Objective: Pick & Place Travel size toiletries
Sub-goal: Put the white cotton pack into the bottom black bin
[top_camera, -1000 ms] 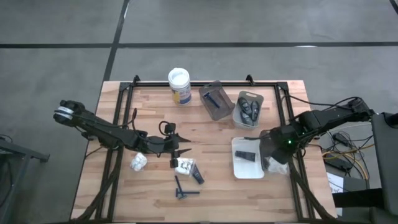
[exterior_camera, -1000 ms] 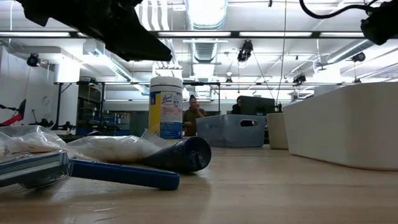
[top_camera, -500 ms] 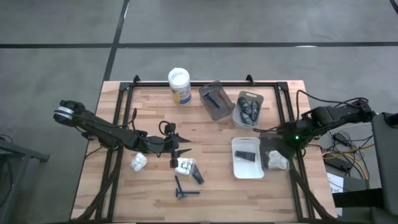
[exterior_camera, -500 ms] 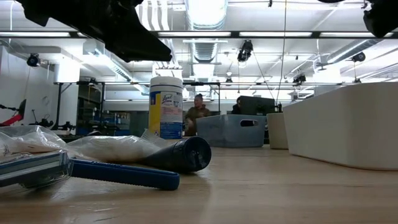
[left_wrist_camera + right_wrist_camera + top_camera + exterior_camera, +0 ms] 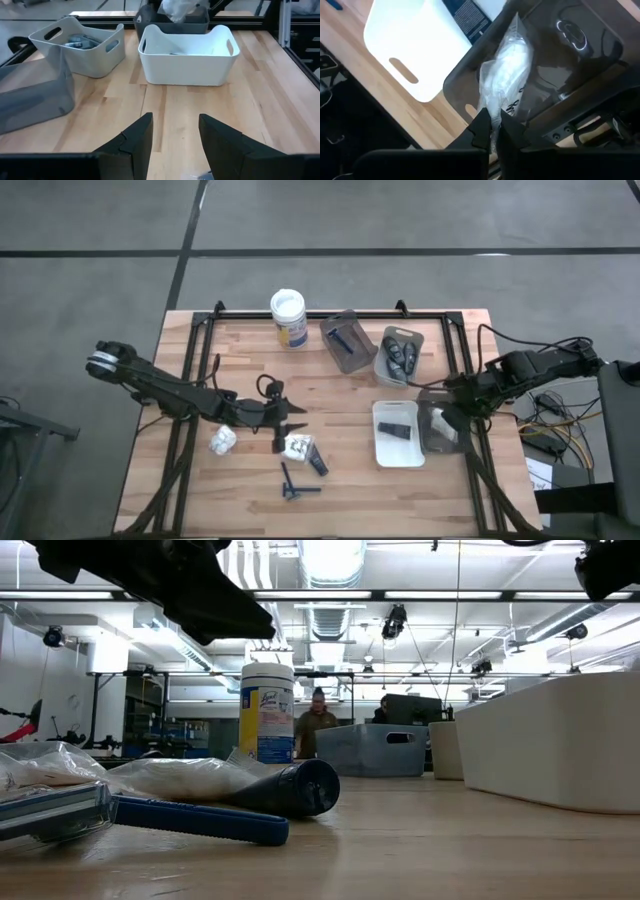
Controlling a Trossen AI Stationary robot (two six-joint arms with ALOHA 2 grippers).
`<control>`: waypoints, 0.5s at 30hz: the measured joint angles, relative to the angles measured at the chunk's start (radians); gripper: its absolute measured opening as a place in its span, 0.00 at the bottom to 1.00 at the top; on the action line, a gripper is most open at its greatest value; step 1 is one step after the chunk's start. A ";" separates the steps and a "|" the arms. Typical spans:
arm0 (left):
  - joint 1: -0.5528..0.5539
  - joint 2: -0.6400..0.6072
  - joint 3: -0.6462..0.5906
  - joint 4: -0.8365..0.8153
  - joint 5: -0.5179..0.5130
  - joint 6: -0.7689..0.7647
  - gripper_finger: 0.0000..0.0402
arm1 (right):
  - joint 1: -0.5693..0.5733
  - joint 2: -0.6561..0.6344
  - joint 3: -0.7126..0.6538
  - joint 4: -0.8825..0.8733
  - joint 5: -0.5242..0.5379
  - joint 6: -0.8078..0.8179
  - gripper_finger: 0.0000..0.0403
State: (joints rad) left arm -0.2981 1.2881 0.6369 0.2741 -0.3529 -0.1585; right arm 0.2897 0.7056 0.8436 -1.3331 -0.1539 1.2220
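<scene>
**Packet hangs over dark tray as sorting goes on**

On the tabletop (image 5: 330, 395), at 3 o'clock, the right hand (image 5: 492, 131) hangs over the dark grey tray (image 5: 580, 65), clenched on the edge of a white lumpy packet (image 5: 506, 75) that dangles inside it. The packet should be let go only once it is low and clear of the tray wall, so it does not snag or spill onto the white tray (image 5: 397, 448) beside it.

Near 8 o'clock the left hand (image 5: 285, 427) hovers, fingers apart and grasping nothing, above one of two remaining packets (image 5: 296, 446), a tube (image 5: 317, 464) and two razors. At 12 o'clock stands a white-lidded tub (image 5: 266, 712); its label is too small to read.
</scene>
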 joint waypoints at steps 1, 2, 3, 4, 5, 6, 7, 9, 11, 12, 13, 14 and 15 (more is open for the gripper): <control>0.000 0.000 0.000 0.000 0.003 0.000 0.41 | 0.000 0.004 0.000 -0.001 0.000 -0.001 0.03; 0.000 0.000 0.000 0.000 0.004 0.000 0.41 | 0.000 0.008 0.000 -0.001 0.000 -0.002 0.03; 0.000 0.000 0.000 0.000 0.004 0.000 0.41 | 0.000 0.013 0.000 -0.001 0.001 -0.002 0.03; 0.000 0.000 0.000 0.000 0.004 0.000 0.41 | 0.000 0.018 0.000 -0.001 0.003 -0.002 0.03; 0.000 0.000 -0.001 0.000 0.004 0.000 0.41 | 0.000 0.024 0.000 -0.001 0.010 -0.002 0.04; 0.000 0.000 -0.001 0.000 0.004 0.000 0.41 | 0.000 0.029 0.000 -0.001 0.023 -0.002 0.05; 0.000 0.000 -0.001 0.000 0.004 0.000 0.41 | 0.000 0.034 0.000 -0.001 0.033 -0.002 0.05; 0.000 0.000 -0.001 0.000 0.004 0.000 0.41 | 0.000 0.045 0.000 0.000 0.050 -0.002 0.06; 0.000 0.000 -0.001 0.000 0.004 0.000 0.41 | 0.000 0.056 0.000 0.000 0.053 -0.002 0.06; 0.000 0.000 -0.001 0.000 0.008 0.000 0.41 | 0.000 0.061 0.000 0.001 0.053 -0.002 0.05; 0.000 0.000 -0.001 -0.001 0.019 0.000 0.41 | 0.000 0.066 0.000 0.001 0.053 -0.002 0.05; 0.000 0.000 -0.001 -0.004 0.023 0.000 0.41 | 0.000 0.071 0.000 0.001 0.053 -0.002 0.05; 0.000 0.000 -0.001 -0.008 0.024 0.000 0.41 | 0.000 0.075 0.000 0.001 0.053 -0.002 0.05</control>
State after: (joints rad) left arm -0.2981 1.2881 0.6354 0.2664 -0.3288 -0.1581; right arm 0.2897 0.7811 0.8436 -1.3321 -0.1013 1.2201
